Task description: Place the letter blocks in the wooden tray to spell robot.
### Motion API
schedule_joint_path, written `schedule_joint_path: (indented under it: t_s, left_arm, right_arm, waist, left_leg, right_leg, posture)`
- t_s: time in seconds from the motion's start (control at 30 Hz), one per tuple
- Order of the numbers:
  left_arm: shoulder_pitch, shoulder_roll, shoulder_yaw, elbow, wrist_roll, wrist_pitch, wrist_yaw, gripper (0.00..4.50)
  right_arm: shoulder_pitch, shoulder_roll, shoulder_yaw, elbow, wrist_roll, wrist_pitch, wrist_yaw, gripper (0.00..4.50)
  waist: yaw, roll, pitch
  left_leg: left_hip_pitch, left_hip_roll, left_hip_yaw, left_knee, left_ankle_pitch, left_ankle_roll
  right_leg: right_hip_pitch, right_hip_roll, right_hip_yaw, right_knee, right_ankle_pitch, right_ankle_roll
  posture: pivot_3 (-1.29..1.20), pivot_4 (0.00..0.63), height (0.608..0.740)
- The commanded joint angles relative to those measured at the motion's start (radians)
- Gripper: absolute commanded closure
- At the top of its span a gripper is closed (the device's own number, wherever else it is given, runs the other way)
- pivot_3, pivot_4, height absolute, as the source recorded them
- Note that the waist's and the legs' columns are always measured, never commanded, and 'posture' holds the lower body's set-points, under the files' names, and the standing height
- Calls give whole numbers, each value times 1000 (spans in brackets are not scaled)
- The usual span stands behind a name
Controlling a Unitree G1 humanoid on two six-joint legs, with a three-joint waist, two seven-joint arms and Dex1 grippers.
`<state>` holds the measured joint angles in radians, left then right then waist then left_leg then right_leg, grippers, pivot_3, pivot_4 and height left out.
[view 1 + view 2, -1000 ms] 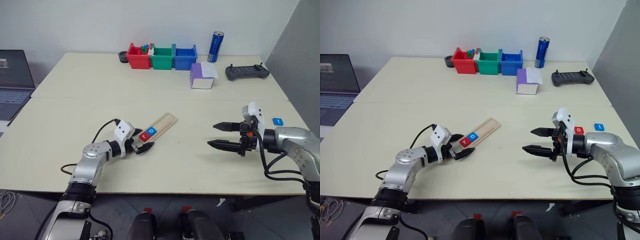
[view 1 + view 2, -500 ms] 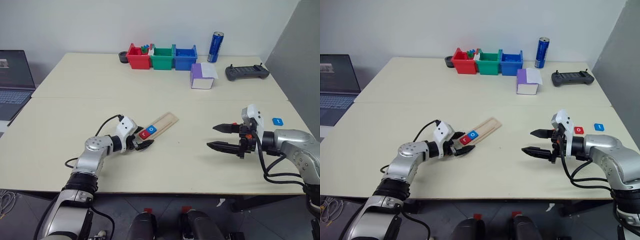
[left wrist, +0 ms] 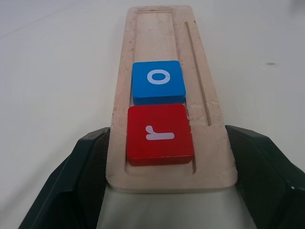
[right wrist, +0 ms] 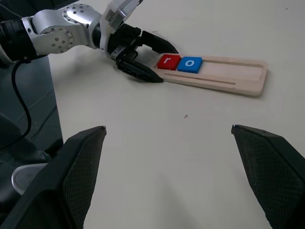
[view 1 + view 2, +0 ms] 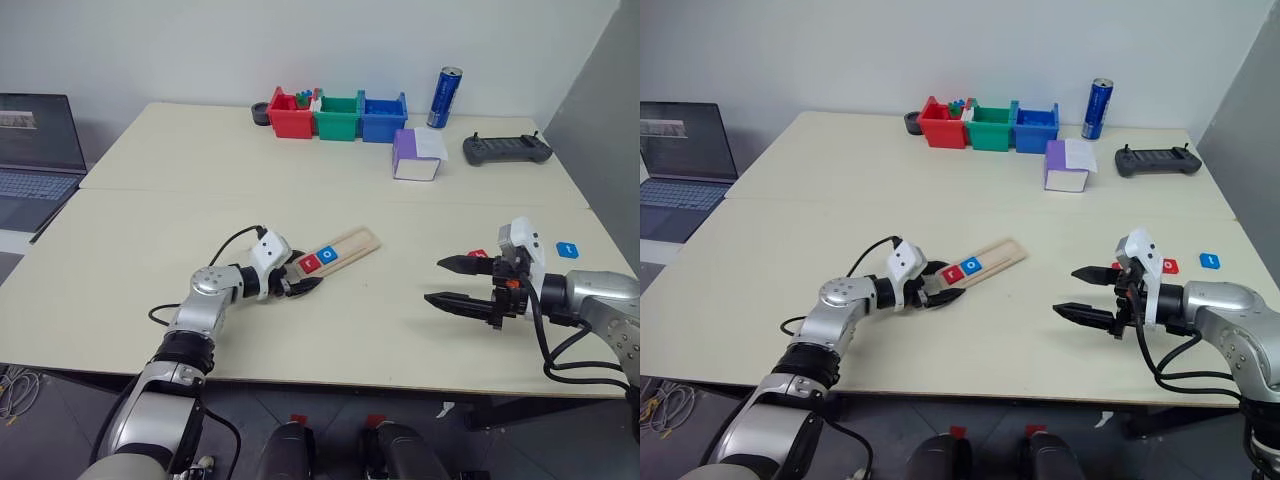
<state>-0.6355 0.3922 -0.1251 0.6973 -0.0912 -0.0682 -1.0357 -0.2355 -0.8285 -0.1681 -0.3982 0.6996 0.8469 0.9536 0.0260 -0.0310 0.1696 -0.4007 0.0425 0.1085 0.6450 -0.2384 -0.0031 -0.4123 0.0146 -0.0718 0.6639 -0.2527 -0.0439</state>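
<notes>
The wooden tray (image 5: 352, 242) lies slanted on the table's middle, with a red "r" block (image 3: 159, 133) at its near end and a blue "o" block (image 3: 158, 81) touching it. My left gripper (image 5: 301, 280) is shut on the tray's near end, one black finger (image 3: 81, 176) pressed against each long side. My right gripper (image 5: 434, 280) hovers open and empty over the right side of the table. Behind it lie a red letter block (image 5: 1168, 266), partly hidden, and a blue letter block (image 5: 568, 249) near the right edge.
Red (image 5: 291, 116), green (image 5: 337, 116) and blue bins (image 5: 384, 116) line the far edge, beside a blue can (image 5: 445, 97). A purple-and-white box (image 5: 418, 155) and a black controller (image 5: 506, 149) sit at the back right. A laptop (image 5: 38, 150) stands at left.
My left gripper has moved in on the tray's near end and shut on it. The right gripper stays open and has drawn back slightly. The head view has shifted.
</notes>
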Motion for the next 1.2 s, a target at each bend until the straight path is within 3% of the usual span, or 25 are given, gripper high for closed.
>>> schedule_joint_path:
  t_s: [0.03, 0.27, 0.57, 1.2]
  left_arm:
    - [-28, -35, -79, 53, 37, -69, -111, 1119]
    - [-100, -71, -133, 136, 67, -126, -245, 1119]
    - [-155, -85, -114, 180, 47, -160, -346, 1119]
    - [-156, -70, -109, 169, 71, -129, -350, 1119]
  right_arm:
    - [26, -23, -46, -59, 31, 5, -9, 0]
    - [91, -42, -87, -113, 54, 13, -29, 0]
    - [150, -50, -118, -157, 70, 17, -51, 0]
    - [129, -41, -83, -143, 62, 0, -68, 0]
  waist:
    - [0, 0, 0]
    - [-2, 0, 0]
    - [-4, -1, 1]
    - [-7, -2, 1]
  left_leg:
    - [0, 0, 0, 0, 0, 0]
    - [0, -1, 1, 0, -1, 2]
    - [0, -1, 1, 0, -2, 3]
    - [0, -1, 1, 0, -2, 3]
  right_leg:
    - [0, 0, 0, 0, 0, 0]
    - [0, 0, 1, -1, 0, 0]
    - [0, 0, 1, -1, 0, 0]
    - [0, 0, 1, -1, 0, 0]
  posture:
    - [0, 150, 740]
    - [0, 150, 740]
    - [0, 150, 740]
    - [0, 150, 740]
